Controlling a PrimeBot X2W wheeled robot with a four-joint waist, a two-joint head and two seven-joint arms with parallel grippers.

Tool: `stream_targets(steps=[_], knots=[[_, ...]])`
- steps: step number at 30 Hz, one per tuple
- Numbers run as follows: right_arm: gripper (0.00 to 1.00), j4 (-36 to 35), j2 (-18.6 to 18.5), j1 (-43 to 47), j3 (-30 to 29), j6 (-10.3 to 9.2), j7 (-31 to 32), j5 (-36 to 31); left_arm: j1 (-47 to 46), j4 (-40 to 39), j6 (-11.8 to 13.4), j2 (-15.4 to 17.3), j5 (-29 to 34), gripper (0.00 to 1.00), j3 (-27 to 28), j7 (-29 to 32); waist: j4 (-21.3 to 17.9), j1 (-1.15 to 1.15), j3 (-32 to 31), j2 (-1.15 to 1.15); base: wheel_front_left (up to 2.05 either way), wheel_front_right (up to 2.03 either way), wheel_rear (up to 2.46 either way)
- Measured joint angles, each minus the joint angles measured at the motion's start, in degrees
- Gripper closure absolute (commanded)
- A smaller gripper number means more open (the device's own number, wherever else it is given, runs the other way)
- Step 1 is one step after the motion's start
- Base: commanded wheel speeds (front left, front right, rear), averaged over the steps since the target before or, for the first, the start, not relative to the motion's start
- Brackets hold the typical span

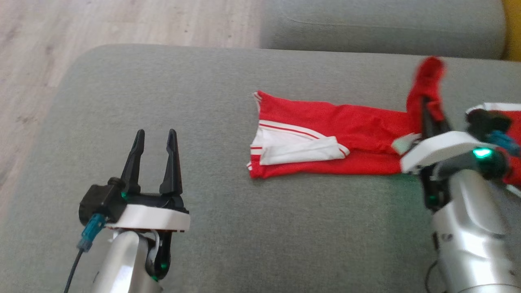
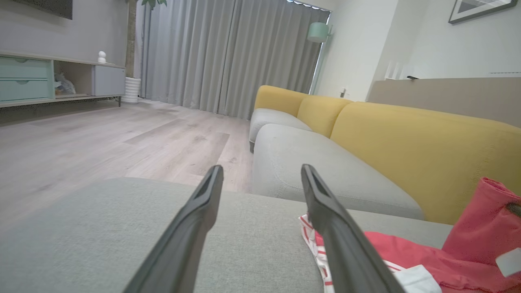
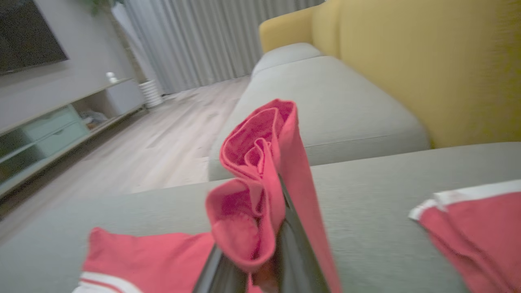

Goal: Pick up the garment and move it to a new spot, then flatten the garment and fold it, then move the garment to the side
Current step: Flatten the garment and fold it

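So the right gripper (image 1: 427, 103) is clamped on a bunched-up red fold of the garment (image 1: 338, 118), holding it up off the grey sofa seat (image 1: 163, 81). The rest lies flat mid-cushion. The left gripper (image 1: 156, 138) is spread wide, holding nothing.

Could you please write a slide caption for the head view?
Raised fold of the red garment pinched by the right gripper over the grey cushion; left gripper open.

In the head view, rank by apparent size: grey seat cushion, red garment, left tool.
1. grey seat cushion, by far.
2. red garment.
3. left tool; nearer the camera, so it looks bigger than it is.
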Motion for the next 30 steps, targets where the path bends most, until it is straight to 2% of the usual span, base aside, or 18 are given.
stream_targets(steps=[5,9,22,30], knots=[[1.0,-0.6,0.1,0.1,12.9,0.0,0.5,7.8,0.0,0.0,0.2,0.0,0.4,0.0,0.0,0.0,2.2,0.0,-0.4,0.0,0.0,0.0,0.0],[1.0,0.3,0.1,0.0,20.3,0.0,0.5,12.0,0.0,0.3,0.1,0.0,0.5,0.0,0.0,0.0,3.7,0.0,0.1,0.0,0.0,0.0,0.0],[1.0,8.1,-0.1,-6.6,34.2,0.0,-3.2,21.6,-1.8,1.0,0.0,0.1,0.5,0.0,-0.4,0.0,7.1,0.01,4.3,0.0,0.0,0.0,0.0],[1.0,11.4,-0.2,-8.2,39.7,0.0,-5.1,26.2,-2.6,1.1,-0.4,0.1,0.5,0.0,-0.8,0.0,8.5,0.01,5.7,0.0,0.0,0.0,0.0]])
